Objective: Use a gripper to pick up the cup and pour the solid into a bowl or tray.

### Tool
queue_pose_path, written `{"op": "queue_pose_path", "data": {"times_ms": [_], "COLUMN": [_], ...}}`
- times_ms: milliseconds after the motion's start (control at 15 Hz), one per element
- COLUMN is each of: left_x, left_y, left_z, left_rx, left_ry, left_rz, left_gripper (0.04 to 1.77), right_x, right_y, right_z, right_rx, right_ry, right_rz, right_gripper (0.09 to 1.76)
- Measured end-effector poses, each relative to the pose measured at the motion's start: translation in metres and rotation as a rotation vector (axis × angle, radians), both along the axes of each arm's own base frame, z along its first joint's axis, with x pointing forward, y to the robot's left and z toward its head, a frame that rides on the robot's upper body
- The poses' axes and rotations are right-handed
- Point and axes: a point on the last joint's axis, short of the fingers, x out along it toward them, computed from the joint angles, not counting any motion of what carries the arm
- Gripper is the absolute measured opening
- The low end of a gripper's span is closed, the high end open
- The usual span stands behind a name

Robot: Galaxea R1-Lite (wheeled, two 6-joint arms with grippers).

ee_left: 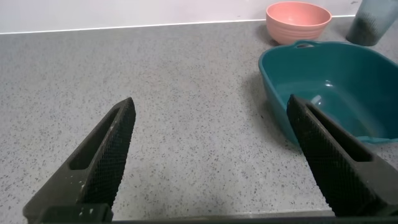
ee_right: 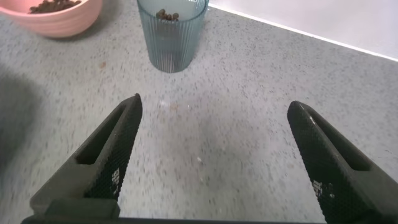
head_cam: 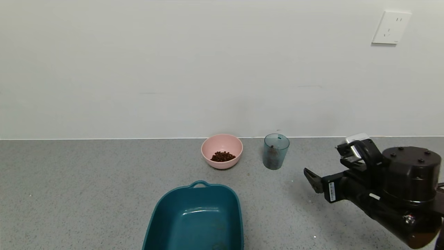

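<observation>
The ribbed blue-grey cup [head_cam: 275, 151] stands upright on the counter, to the right of the pink bowl [head_cam: 222, 146]. A heap of brown pellets [head_cam: 222, 156] lies in the bowl. A few pellets [ee_right: 166, 14] also show inside the cup [ee_right: 171, 37] in the right wrist view. My right gripper [head_cam: 322, 159] is open and empty, hovering to the right of the cup and nearer to me. In its own view [ee_right: 214, 103] the cup stands ahead, apart from the fingers. My left gripper [ee_left: 210, 101] is open and empty over bare counter, out of the head view.
A teal rectangular tray [head_cam: 163, 208] with a handle sits near the front, below the bowl; it also shows in the left wrist view [ee_left: 273, 74], beside the left gripper. A white wall runs close behind the bowl and cup. A wall socket [head_cam: 391, 27] is upper right.
</observation>
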Motion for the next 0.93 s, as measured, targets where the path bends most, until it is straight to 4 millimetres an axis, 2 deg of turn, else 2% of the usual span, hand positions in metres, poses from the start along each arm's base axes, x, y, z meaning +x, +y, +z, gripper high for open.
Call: {"op": "queue_pose_path", "data": {"times_ms": [333,667,933], "left_x": [0.000,0.000,0.000], "left_y": [0.000,0.000,0.000], "left_z": [0.000,0.000,0.000], "left_rx": [0.000,0.000,0.000], "left_ry": [0.000,0.000,0.000], "left_rz": [0.000,0.000,0.000], "left_gripper": [1.75,1.75,1.75], "right_x": [-0.056,-0.118,-0.151], "right_y": [-0.018,-0.050,-0.089], "right_z": [0.012,0.018,0.040], "right_rx": [-0.021,-0.106,-0.061], "right_ry": [-0.023,0.099,0.074], "right_rz": [0.095,0.165,0.008], "right_gripper": [1.70,1.70,1.70]}}
